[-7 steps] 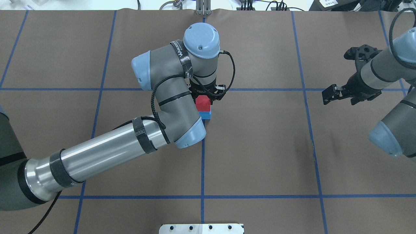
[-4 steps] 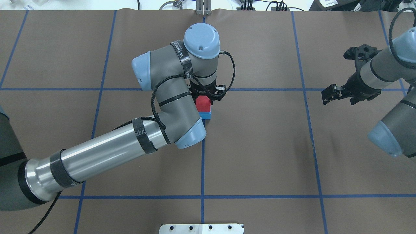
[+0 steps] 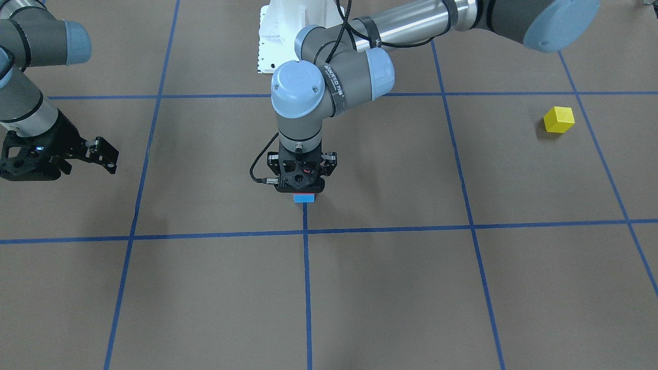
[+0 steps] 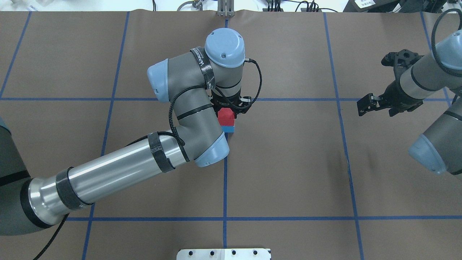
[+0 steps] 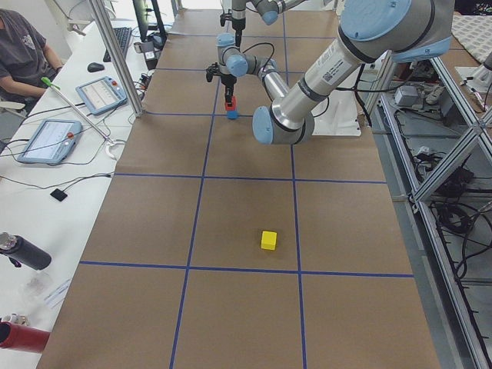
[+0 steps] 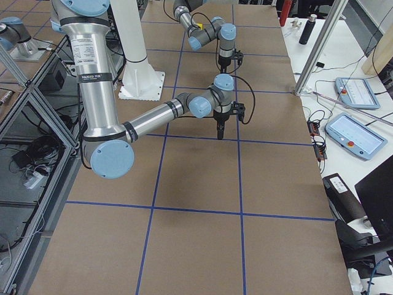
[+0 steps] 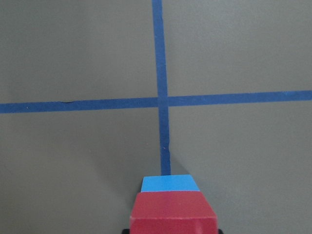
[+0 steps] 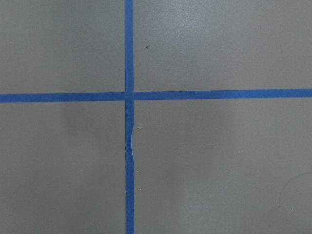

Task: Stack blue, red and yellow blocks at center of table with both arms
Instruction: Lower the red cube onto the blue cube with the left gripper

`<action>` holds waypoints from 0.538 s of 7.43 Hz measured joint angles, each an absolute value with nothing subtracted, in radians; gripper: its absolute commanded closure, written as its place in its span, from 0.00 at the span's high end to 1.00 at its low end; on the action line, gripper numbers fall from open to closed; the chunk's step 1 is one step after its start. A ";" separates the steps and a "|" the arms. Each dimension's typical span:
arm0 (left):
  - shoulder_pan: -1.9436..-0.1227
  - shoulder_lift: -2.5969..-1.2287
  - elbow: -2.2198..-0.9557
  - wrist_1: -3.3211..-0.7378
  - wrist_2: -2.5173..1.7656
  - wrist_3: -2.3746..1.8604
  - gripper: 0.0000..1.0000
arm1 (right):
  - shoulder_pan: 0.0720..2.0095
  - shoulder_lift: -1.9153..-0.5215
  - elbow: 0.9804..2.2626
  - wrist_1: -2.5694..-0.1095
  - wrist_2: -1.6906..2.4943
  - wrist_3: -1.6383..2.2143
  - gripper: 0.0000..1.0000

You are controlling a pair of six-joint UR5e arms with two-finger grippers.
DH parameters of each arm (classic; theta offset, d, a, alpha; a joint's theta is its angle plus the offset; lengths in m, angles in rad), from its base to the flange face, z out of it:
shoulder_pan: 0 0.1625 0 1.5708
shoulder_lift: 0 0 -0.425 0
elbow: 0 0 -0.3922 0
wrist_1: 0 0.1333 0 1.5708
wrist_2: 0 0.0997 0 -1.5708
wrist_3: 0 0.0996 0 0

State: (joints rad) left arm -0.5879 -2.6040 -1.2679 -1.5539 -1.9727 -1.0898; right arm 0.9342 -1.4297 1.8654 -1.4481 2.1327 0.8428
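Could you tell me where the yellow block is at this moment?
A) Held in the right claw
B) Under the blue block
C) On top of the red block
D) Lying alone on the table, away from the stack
D: the yellow block sits alone on the table, far from the red block on the blue block.

white side bench (image 5: pixel 54 200), aluminium frame (image 5: pixel 438 154)

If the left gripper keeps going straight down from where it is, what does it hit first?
The left gripper points straight down over the stack. The red block sits right at its fingers, on the blue block, so pushing down presses red onto blue, then the table.
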 measured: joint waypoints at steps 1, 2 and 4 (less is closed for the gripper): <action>-0.588 -2.605 -1.268 -1.554 -1.973 -1.089 0.00 | 0.934 -1.430 1.865 -1.448 2.132 0.843 0.99; -0.588 -2.605 -1.268 -1.554 -1.970 -1.089 0.00 | 0.934 -1.430 1.864 -1.448 2.131 0.842 0.99; -0.588 -2.604 -1.269 -1.554 -1.961 -1.089 0.00 | 0.934 -1.430 1.864 -1.448 2.131 0.842 0.99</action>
